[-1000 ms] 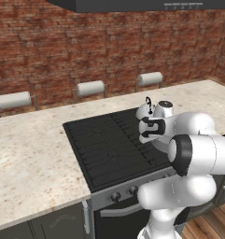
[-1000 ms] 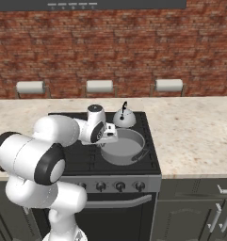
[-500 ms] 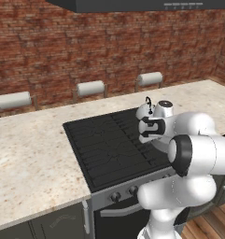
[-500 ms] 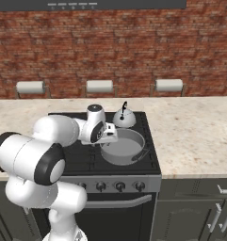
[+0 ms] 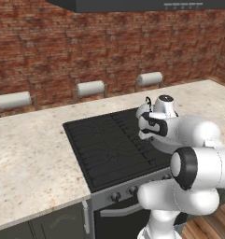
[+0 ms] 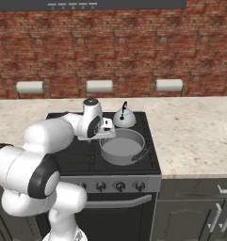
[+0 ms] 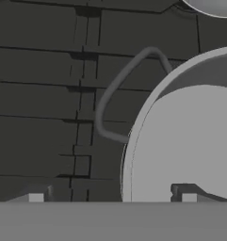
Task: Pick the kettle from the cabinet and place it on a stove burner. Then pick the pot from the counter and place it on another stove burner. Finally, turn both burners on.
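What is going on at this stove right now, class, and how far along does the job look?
A white robot arm is working over the black cooktop. The pot sits on a front burner and the kettle on the burner behind it. The gripper hangs over the pot's rim by one loop handle, its fingertips spread on either side of the rim without gripping it. Both vessels look placed; the knobs on the front of the range are untouched at this moment.
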Motion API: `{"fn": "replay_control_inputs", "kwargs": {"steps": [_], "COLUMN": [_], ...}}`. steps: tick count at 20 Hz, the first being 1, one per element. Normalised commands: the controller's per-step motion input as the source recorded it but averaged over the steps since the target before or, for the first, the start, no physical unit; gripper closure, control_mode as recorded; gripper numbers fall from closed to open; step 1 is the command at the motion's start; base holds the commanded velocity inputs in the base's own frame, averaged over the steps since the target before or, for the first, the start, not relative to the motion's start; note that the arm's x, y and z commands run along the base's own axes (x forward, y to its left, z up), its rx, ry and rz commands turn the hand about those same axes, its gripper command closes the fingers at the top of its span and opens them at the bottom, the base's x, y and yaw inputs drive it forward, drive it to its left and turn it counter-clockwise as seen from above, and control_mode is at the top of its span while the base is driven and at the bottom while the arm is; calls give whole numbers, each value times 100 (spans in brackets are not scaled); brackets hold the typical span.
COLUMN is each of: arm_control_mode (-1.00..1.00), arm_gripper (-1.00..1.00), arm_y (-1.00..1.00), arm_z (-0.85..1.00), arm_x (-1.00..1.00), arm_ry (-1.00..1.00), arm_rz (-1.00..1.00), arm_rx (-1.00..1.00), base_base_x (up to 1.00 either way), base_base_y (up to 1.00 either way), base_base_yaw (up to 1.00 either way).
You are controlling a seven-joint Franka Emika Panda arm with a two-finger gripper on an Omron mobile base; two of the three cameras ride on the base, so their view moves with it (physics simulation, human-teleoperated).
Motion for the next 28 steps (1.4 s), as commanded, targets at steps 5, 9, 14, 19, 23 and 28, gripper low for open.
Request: {"fn": "replay_control_inputs", "kwargs": {"steps": [5, 9, 14, 19, 23, 28], "arm_control_mode": [-100, -100, -100, -100, -100, -100], "arm_gripper": [-100, -100, -100, -100, -100, -100], "arm_y": [2, 0, 0, 0, 0, 0], "arm_z": [56, 52, 43, 38, 21, 4], "arm_x": [-19, -27, -41, -51, -59, -47], "arm_ry": [0, 0, -1, -4, -6, -5], "arm_rz": [-2, -2, -2, -4, -6, -2], "arm_rx": [0, 0, -1, 0, 0, 3], "base_base_x": [0, 0, 0, 0, 0, 0], "base_base_y": [0, 0, 0, 0, 0, 0], "base_base_yaw": [0, 0, 0, 0, 0, 0]}}
